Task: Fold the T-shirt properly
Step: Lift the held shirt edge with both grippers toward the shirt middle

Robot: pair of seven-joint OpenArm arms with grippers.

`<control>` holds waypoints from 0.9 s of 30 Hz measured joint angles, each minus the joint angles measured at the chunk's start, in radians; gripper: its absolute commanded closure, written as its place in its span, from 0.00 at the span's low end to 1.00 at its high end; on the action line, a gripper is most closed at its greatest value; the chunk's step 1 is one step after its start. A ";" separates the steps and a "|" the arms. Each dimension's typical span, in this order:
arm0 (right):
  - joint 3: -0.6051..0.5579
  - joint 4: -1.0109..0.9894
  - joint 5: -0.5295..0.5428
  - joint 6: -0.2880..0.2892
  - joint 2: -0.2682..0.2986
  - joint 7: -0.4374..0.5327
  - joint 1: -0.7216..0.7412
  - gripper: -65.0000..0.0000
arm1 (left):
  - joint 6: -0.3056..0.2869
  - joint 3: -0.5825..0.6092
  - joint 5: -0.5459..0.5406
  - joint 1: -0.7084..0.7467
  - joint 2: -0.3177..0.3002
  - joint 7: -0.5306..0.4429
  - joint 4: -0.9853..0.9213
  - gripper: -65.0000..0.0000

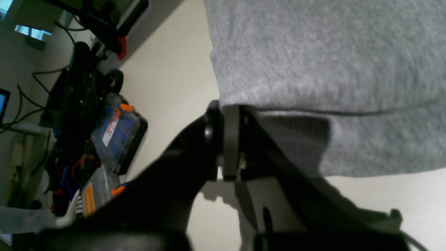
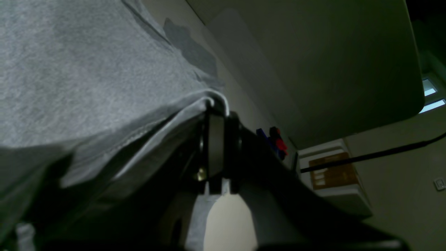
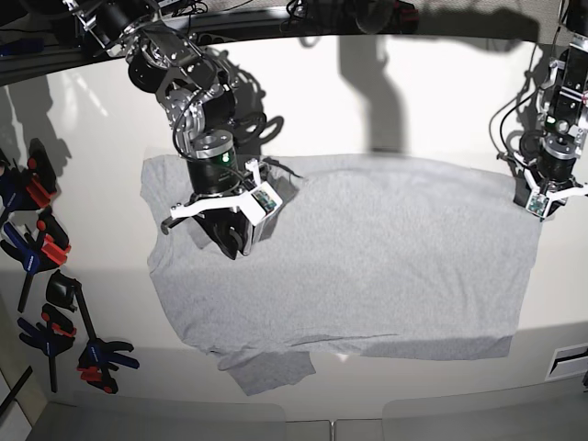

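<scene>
The light grey T-shirt lies spread across the white table, plain side up, with one sleeve sticking out at the near edge. At the shirt's far-right corner, my left gripper is shut on the hem. The left wrist view shows its jaws pressed together on the edge of the T-shirt. My right gripper sits on the shirt's left part, near the other sleeve. It is shut there on a raised fold of the T-shirt, and the right wrist view shows the pinched hem at its tips.
Several black, blue and red spring clamps lie along the table's left edge, with more toward the near-left corner. Tool cases with orange latches stand beyond the table by the left arm. A shelf with boxes is off the table.
</scene>
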 measured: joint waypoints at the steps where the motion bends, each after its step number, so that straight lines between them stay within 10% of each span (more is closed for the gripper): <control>1: 0.000 0.000 0.000 0.000 0.000 0.005 0.000 1.00 | 0.000 0.000 0.000 -0.003 0.000 0.001 -0.003 1.00; 27: 0.000 -0.032 0.109 0.000 -0.005 0.022 0.097 1.00 | 0.000 0.000 -0.002 -0.042 0.000 -0.215 -0.079 1.00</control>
